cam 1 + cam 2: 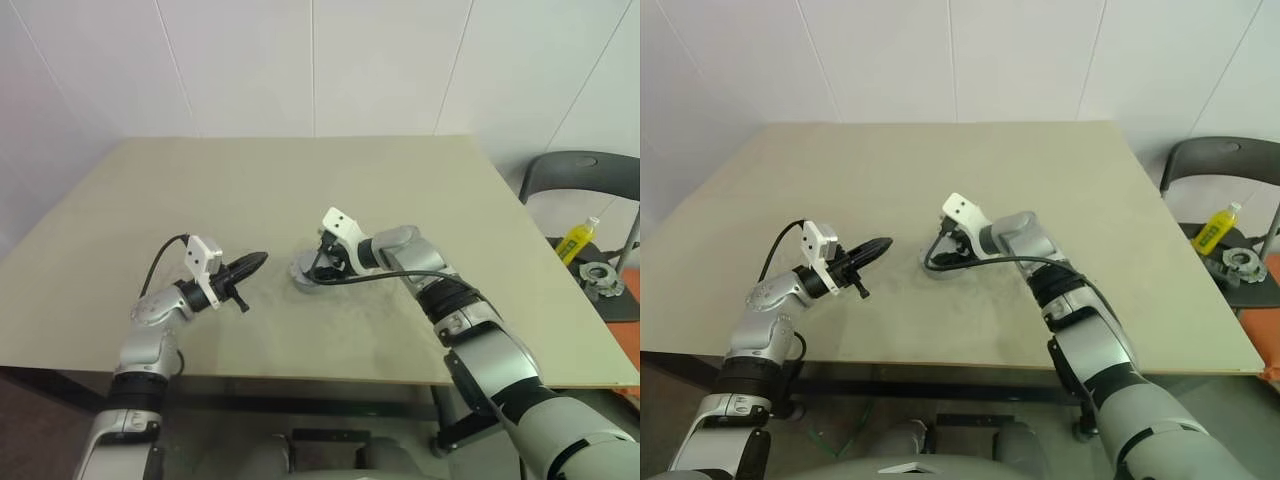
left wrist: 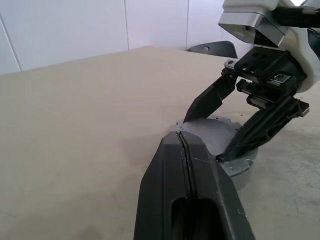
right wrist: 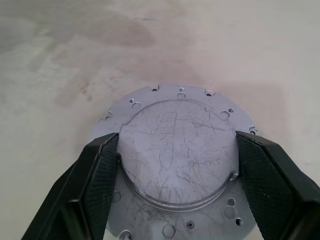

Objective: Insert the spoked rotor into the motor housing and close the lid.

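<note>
A beige table (image 1: 250, 200) with a plain matte top spans most of the head views, its far edge meeting the white wall near the top of the frame and its near edge running across the lower third. Faint darker smudges and rubbed patches mark the surface near the middle. Just right of centre in the frame, a round silver-grey metal piece (image 3: 175, 160) lies flat on the tabletop: a raised, scratched circular face sits on a wider flange dotted with small screw holes around its rim. The rest of the tabletop appears as bare beige surface.
</note>
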### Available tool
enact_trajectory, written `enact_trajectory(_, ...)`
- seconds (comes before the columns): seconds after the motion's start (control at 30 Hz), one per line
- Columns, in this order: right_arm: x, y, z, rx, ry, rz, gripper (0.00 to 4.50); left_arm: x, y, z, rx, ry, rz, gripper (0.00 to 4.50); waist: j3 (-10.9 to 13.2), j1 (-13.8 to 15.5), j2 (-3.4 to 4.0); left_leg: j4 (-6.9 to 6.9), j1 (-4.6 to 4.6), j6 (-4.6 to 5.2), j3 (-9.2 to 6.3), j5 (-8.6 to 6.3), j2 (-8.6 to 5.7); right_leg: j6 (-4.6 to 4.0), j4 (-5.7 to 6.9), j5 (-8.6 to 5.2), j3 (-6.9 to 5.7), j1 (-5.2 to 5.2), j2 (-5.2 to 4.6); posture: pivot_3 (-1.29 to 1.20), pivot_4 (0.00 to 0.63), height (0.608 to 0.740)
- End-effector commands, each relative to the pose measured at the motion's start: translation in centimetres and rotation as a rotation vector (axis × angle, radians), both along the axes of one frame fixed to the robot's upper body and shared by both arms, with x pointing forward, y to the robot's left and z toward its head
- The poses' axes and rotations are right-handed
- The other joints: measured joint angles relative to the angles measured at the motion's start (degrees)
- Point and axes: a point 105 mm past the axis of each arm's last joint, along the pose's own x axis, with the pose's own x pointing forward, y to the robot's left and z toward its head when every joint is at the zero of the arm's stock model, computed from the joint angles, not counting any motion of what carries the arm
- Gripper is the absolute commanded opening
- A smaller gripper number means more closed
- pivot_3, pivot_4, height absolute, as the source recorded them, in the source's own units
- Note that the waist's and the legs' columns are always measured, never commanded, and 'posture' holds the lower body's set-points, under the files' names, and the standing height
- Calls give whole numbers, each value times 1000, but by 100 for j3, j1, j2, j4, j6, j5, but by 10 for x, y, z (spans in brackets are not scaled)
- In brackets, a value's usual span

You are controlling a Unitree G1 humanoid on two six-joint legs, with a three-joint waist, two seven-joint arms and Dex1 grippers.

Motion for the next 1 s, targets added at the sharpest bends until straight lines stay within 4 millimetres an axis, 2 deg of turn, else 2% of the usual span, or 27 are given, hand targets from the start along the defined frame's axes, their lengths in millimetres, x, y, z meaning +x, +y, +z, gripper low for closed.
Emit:
enact_trajectory(0.03,7,1,12,14,-32,-19,3202,1,-4,8,13,-37,-15,0,0,-9,0,-3,0,0,0,0,-1,0,0,0,1,-2,1,0,0,740)
enact_trajectory(0.53,5,-6,6,-60,-45,11,3202,0,-6,3,18,-26,-20,0,0,-6,0,-17,4,-2,0,3,-1,1,0,0,1,-4,3,0,0,740)
enact_trajectory(1.0,6,-24,-9,-142,-50,-2,3202,-1,-12,0,16,-20,-35,0,0,11,0,-18,7,-13,-2,9,-3,-1,0,-1,0,-2,1,0,0,740)
